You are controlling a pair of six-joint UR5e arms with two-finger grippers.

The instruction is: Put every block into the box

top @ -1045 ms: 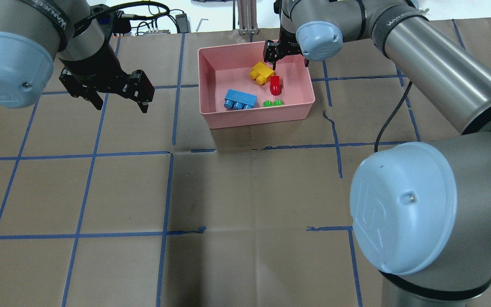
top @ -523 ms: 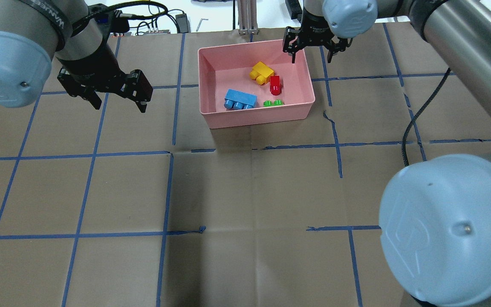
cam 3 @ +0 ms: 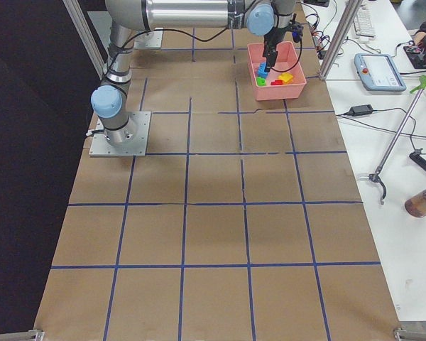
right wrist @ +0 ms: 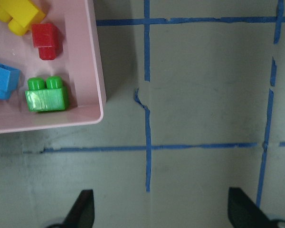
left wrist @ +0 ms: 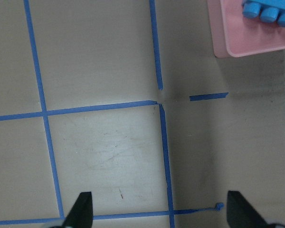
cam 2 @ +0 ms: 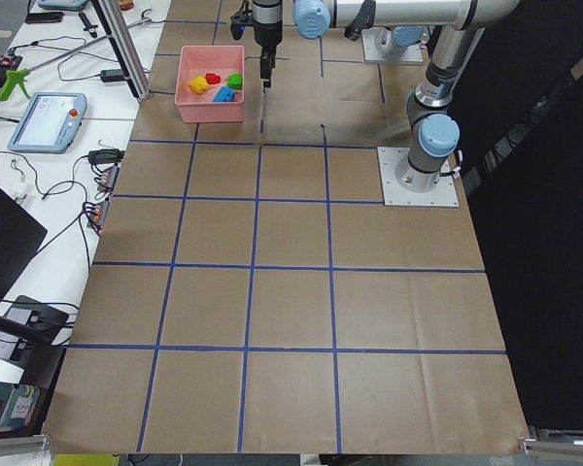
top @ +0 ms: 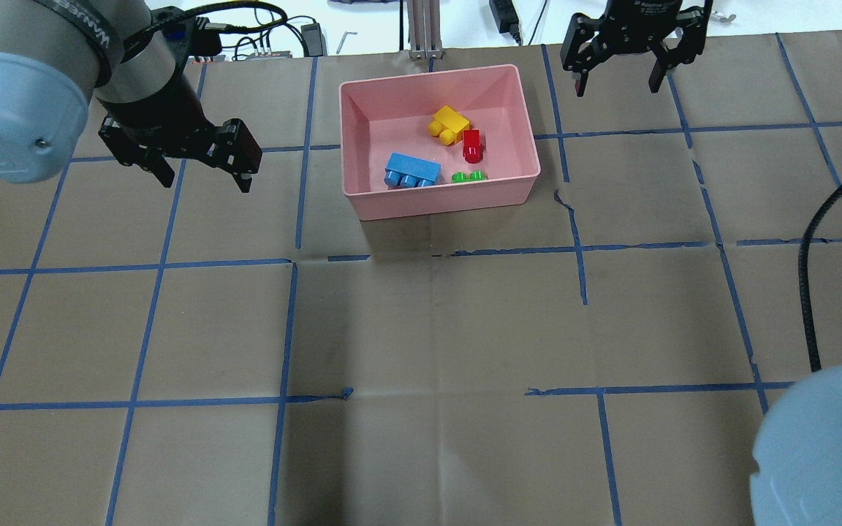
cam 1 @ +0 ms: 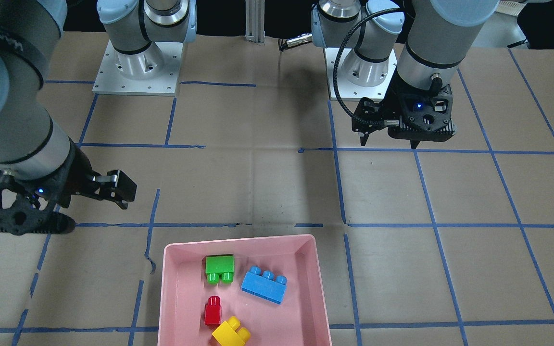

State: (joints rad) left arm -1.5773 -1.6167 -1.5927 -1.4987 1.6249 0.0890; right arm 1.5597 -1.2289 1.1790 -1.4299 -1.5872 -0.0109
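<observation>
Peeking over box [top: 439, 202] rim — green block [top: 468, 176], half-hidden

Bright even light fr above, soft shadows, sharp

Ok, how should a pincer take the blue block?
Probably from straight above, gripping the blue block at mid-length, studded side to opposite side: it lies on its side, broad face up, and the green block sits close beside one end.
</observation>
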